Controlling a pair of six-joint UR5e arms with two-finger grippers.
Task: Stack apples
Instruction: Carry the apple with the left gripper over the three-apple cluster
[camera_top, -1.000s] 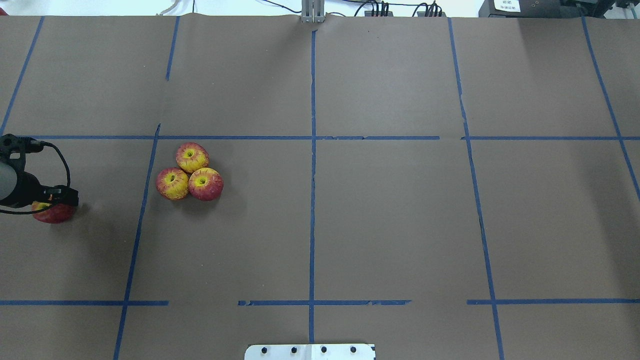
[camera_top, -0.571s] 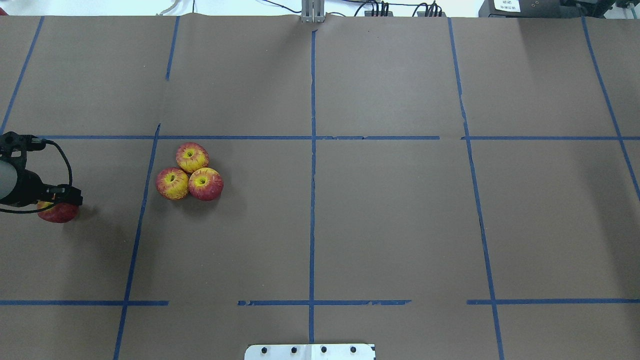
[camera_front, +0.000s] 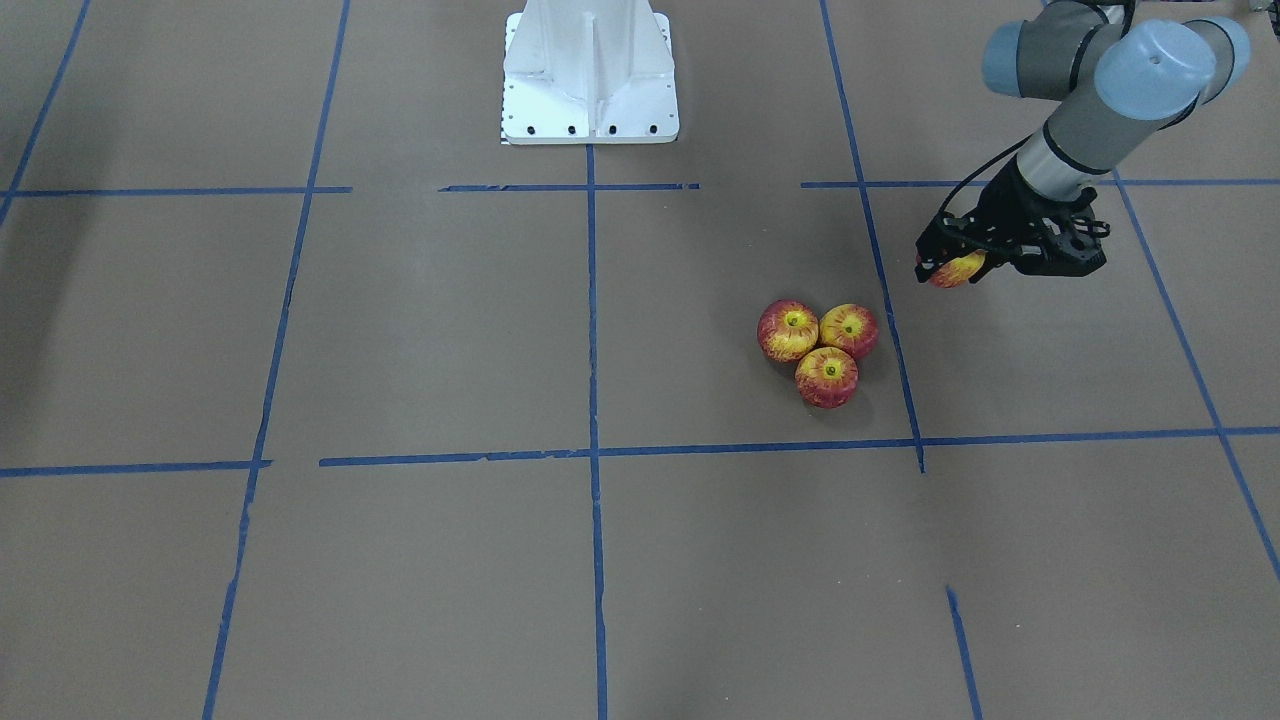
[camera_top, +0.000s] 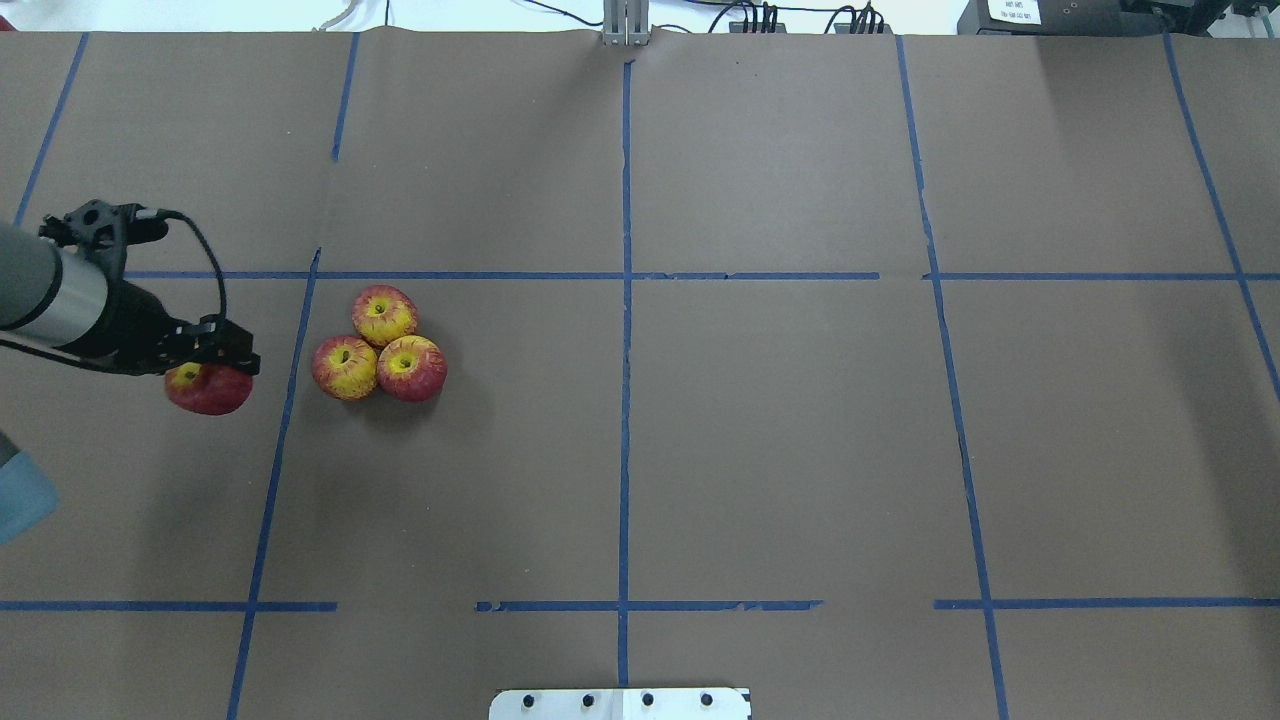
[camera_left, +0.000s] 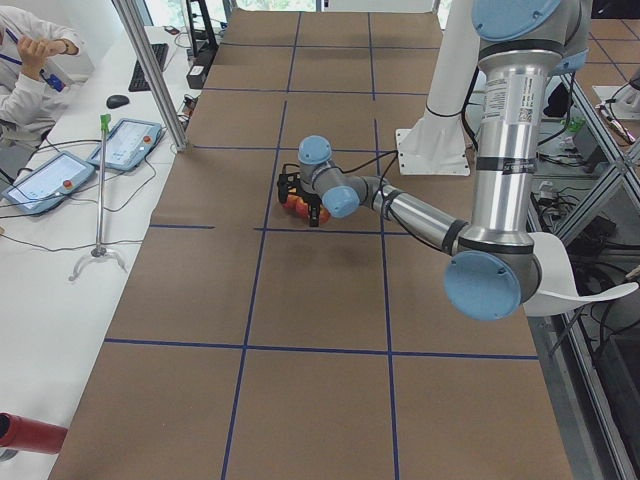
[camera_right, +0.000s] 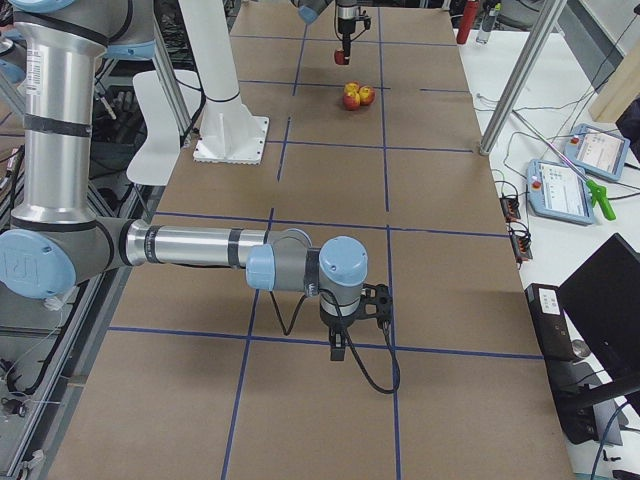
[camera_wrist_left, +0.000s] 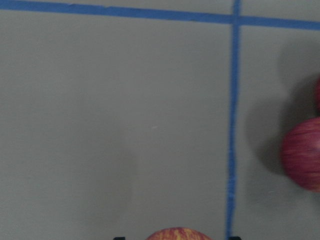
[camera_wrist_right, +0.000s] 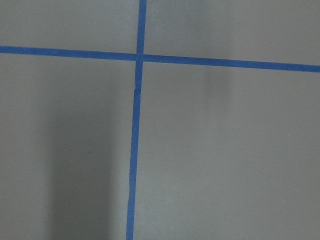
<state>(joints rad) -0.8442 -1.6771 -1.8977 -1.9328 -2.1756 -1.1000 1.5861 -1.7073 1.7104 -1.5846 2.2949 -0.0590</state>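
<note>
A fourth apple (camera_top: 210, 395) is held clamped in the left gripper (camera_top: 210, 368), the three-apple cluster (camera_top: 378, 348) being noted at three o'clock in overhead view.

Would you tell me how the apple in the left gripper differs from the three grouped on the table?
The held apple is clamped in the left gripper; the three grouped apples lie free on the table. The held apple is alone, across a blue tape line from the grouped apples, which touch one another. Its dimple is partly hidden by the gripper; theirs face up. All are red with yellow streaks and alike in size.
</note>
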